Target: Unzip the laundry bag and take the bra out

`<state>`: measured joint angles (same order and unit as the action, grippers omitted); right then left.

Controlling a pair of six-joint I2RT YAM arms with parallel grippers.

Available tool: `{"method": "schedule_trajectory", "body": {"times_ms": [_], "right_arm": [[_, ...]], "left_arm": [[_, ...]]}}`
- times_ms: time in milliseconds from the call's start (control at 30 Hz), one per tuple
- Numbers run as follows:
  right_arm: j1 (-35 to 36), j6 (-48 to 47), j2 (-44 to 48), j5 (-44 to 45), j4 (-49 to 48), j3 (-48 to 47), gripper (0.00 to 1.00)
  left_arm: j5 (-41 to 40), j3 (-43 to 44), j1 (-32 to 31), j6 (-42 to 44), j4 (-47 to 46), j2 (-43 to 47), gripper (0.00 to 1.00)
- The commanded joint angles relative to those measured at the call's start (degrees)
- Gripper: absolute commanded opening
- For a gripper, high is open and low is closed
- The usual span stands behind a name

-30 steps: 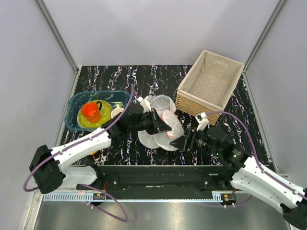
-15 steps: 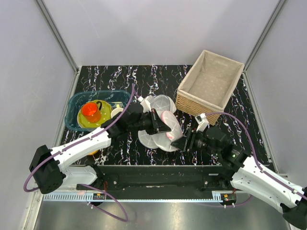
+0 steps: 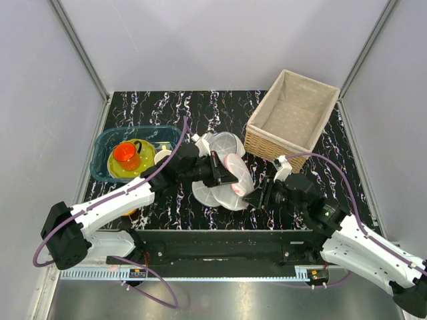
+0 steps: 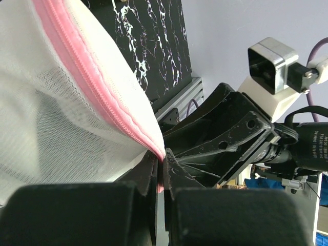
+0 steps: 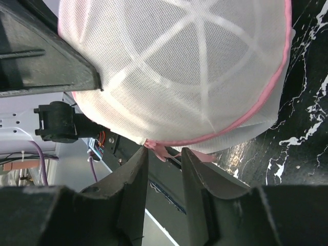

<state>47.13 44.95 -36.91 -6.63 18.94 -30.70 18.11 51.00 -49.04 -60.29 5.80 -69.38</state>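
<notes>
Hovering at the near side, the right gripper [image 5: 164, 157] is open only a narrow gap and holds nothing, with a pink tab [image 5: 160, 150] poking straight between its fingertips — likely the zipper pull. Just beyond, the laundry bag [image 3: 235, 177] hangs over the middle of the tabletop [image 3: 167, 110], its rim curving up and away from that tab. Farther on, the left gripper [image 4: 160, 169] is pinched tight on the rim — the anchor.

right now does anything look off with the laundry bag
Nothing looks damaged or spilled. The laundry bag is tilted up, its pink rim pinched by the left gripper, while the right gripper stands open around the pink zipper tab.
</notes>
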Motion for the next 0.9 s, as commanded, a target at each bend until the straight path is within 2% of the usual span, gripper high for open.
{"method": "schedule_trajectory", "body": {"times_ms": [0,67,267,300,400,600,700,867], "right_arm": [[0.1,-2.9,-2.5,2.6,1.7,-4.5,0.38],[0.1,-2.7,-3.0,2.9,1.8,-4.8,0.31],[0.1,-2.8,-2.6,2.9,2.0,-4.6,0.19],[0.1,-2.7,-2.4,3.5,2.2,-4.6,0.12],[0.1,-1.4,-2.3,6.3,4.2,-5.2,0.0],[0.1,1.5,0.9,12.2,8.4,-2.2,0.0],[0.0,7.1,4.0,15.9,11.5,2.3,0.0],[0.0,14.7,8.0,13.9,12.5,7.8,0.0]], "left_arm": [[1.5,0.5,0.3,-0.4,-5.6,0.2,0.0],[1.7,0.3,0.3,-0.7,-5.5,0.2,0.0],[1.8,0.5,0.3,-0.7,-5.6,-0.1,0.0],[1.8,0.6,0.3,-0.7,-5.6,-0.2,0.0],[2.3,0.4,0.3,-0.7,-7.0,-0.7,0.0],[2.2,0.8,1.4,0.3,-6.0,0.5,0.0],[3.9,0.9,3.0,1.8,-4.1,1.9,0.0],[4.5,0.2,5.2,4.5,-1.7,2.6,0.0]]}}
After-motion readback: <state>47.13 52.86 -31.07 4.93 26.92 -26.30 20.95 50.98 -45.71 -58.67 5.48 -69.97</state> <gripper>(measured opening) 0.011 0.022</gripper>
